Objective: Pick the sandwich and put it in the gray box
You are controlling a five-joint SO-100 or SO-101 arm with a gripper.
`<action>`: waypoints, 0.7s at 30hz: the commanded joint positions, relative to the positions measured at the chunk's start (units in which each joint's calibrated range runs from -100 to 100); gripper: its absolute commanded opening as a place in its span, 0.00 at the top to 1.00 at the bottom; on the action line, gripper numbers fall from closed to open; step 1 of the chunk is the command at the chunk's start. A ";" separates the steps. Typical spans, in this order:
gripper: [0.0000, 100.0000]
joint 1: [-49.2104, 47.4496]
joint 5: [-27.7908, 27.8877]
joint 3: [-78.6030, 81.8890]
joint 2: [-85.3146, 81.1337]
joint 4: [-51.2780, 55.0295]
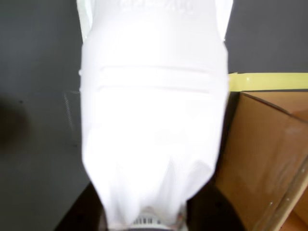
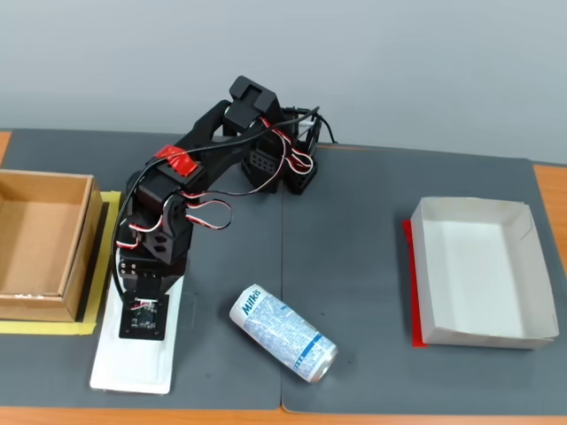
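Our pincer (image 2: 142, 320) sits over the sandwich (image 2: 135, 350), its long axis running straight ahead; we are gripping it.

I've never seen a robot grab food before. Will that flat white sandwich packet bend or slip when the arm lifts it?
The sandwich looks thin and plastic-wrapped, so it may sag at the free end. In the wrist view its wrap shows soft creases and glare, hinting at a smooth, possibly slippery surface. The gripper sits over one end, so it could droop. Lying flat, it shouldn't roll.

Sandwich (image 2: 133, 359) left of can (image 2: 283, 333)
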 commanded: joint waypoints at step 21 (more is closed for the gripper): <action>0.98 -7.30 0.21 0.02 -26.79 3.98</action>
